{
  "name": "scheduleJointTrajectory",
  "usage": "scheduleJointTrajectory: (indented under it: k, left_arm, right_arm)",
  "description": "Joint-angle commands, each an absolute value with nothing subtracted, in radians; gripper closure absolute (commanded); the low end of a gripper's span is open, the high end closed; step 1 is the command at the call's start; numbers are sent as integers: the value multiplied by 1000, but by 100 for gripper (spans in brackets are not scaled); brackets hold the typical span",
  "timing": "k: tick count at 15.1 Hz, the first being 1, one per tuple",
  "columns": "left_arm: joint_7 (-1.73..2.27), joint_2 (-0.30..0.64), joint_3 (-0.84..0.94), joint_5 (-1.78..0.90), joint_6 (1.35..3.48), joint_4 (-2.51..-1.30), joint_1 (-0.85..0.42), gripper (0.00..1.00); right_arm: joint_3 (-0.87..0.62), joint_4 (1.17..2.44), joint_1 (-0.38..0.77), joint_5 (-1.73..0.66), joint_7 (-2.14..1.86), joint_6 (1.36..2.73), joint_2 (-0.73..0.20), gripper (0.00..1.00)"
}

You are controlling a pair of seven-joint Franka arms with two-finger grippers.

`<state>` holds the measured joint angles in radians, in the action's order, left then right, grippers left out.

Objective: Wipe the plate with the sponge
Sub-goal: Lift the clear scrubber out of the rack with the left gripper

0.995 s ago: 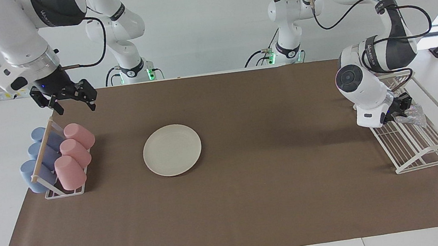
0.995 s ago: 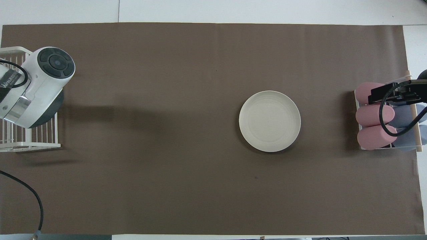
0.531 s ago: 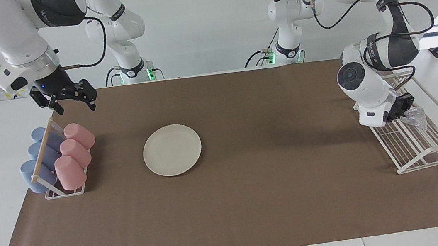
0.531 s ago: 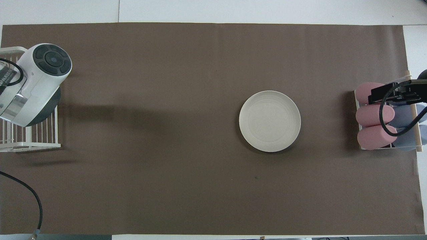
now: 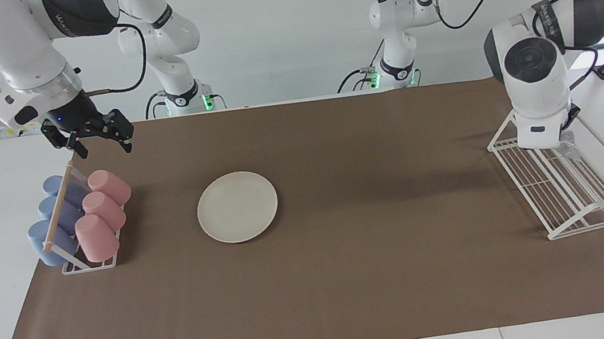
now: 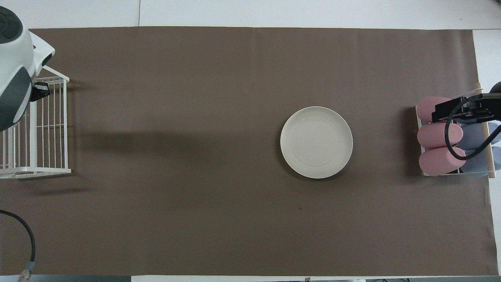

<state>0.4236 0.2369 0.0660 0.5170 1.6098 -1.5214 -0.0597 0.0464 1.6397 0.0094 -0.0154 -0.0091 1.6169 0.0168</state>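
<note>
The plate point(image 5: 237, 207) lies flat on the brown mat point(image 5: 350, 279), toward the right arm's end of the table and beside the cup rack point(image 5: 78, 220) with its pink and blue cups. The left gripper point(image 5: 565, 131) hangs over the white wire rack point(image 5: 569, 188), well apart from the plate, pinched together on the sponge point(image 5: 569, 145), which shows only as a silvery scrap below it. The right gripper point(image 5: 99, 139) waits over the cup rack, fingers spread and holding nothing
</note>
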Motion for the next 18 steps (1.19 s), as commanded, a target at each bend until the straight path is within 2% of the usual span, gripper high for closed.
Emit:
scheduleJointTrajectory:
  k: [1, 9, 12, 16, 18]
  left_arm:
    - [405, 230, 63, 279, 1519, -1428, -54, 100]
    - [422, 158, 51, -452, 1474, -1439, 40, 100]
    - [428, 89, 51, -676, 1520, -1572, 40, 100]
    - [332, -52, 61, -953, 1707, -1866, 11, 100]
    - [243, -109, 61, -1073, 1762, -1987, -43, 100]
  right_arm:
    - [44, 1641, 6, -21, 8, 1612, 18, 0]
    - [54, 1640, -25, -23, 79, 1589, 18, 0]
    - [55, 1641, -31, -28, 159, 1598, 18, 0]
    - [44, 1644, -15, -34, 305, 1585, 20, 0]
    - [44, 1644, -15, -32, 322, 1594, 20, 0]
